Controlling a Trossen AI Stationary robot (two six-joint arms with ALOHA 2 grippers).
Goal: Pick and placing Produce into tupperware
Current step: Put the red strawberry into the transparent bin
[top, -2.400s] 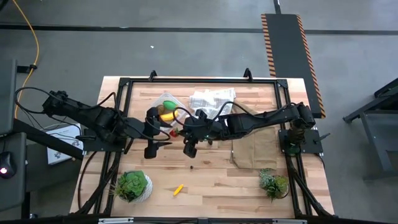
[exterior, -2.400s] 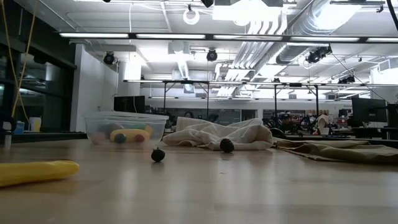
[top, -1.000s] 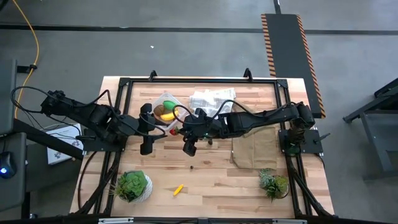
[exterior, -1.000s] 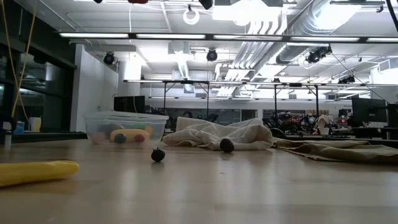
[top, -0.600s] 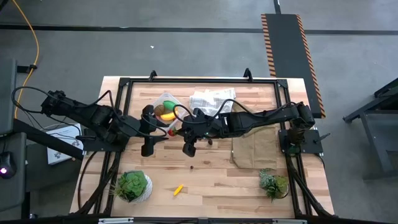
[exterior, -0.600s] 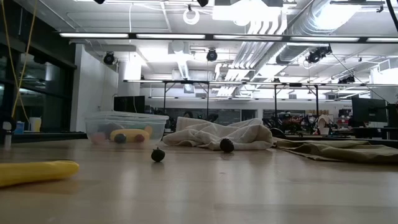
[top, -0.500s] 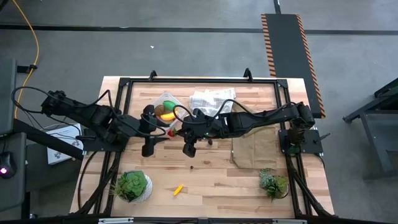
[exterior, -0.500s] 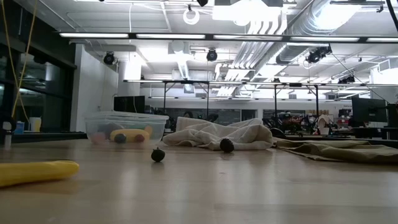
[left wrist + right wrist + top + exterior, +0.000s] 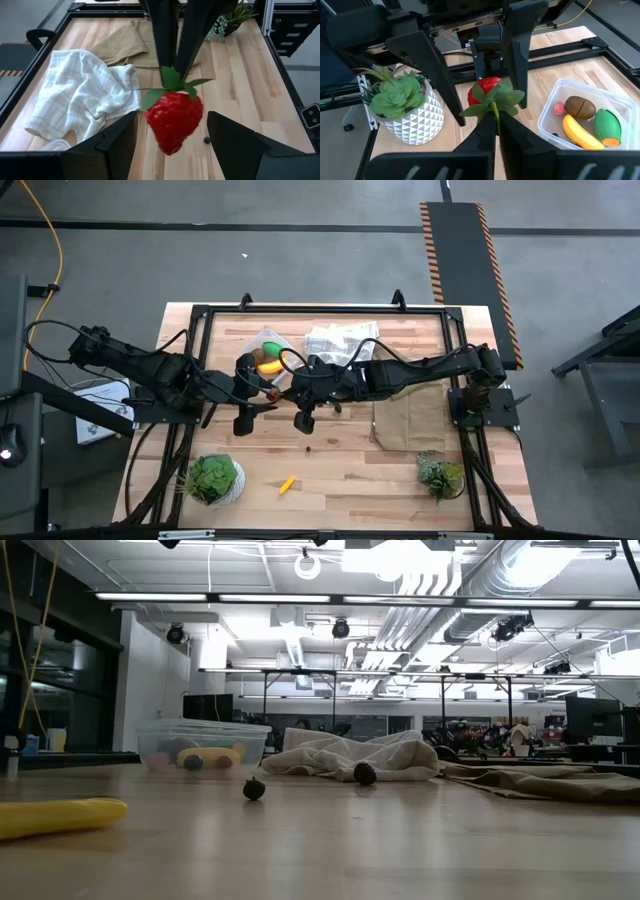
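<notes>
Both arms meet mid-frame in the high view: right tool (image 9: 492,125) pinched shut, left tool (image 9: 170,137) spread open.

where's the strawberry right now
The strawberry hangs in the air by its leafy stem from the right end effector, between the open fingers of the left end effector. In the right wrist view it is beside the tupperware.

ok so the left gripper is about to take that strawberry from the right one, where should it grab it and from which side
Best on the red body of the strawberry, across its widest part. The right gripper pinches only the green stem, so the fruit's body is exposed towards the left gripper, whose open fingers already flank it. Come straight in from the left arm's side, opposite the right fingers, and close below the leaves.
</notes>
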